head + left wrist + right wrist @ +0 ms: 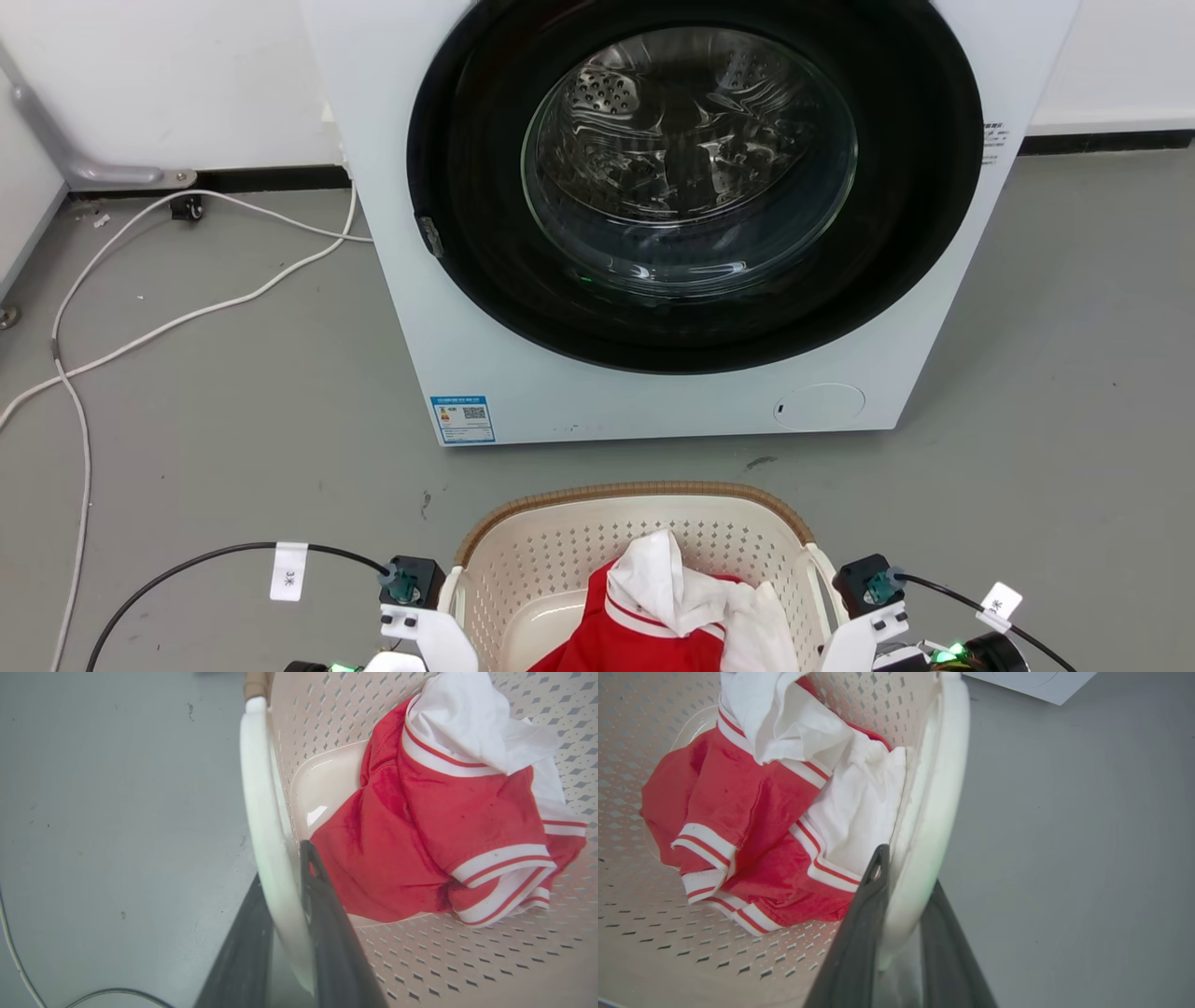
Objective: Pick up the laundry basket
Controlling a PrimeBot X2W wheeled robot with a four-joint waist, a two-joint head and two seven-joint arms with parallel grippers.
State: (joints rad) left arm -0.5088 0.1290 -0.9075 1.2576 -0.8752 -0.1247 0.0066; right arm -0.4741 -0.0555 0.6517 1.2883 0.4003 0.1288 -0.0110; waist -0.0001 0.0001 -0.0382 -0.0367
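The cream perforated laundry basket [635,491] with a brown woven-look rim stands at the bottom centre of the head view, in front of the washing machine. A red-and-white garment [653,616] lies inside it. My left gripper [282,868] is shut on the basket's white left loop handle [261,788], one dark finger on each side. In the same way my right gripper [908,868] is shut on the white right loop handle [943,765]. In the head view both wrists flank the basket, left [415,597] and right [868,597]. Whether the basket rests on the floor I cannot tell.
A white front-loading washing machine [523,373] with a dark round door [691,177] shut stands close behind the basket. White cables [187,317] trail over the grey floor at the left. My arms' black cables [187,560] hang beside the basket.
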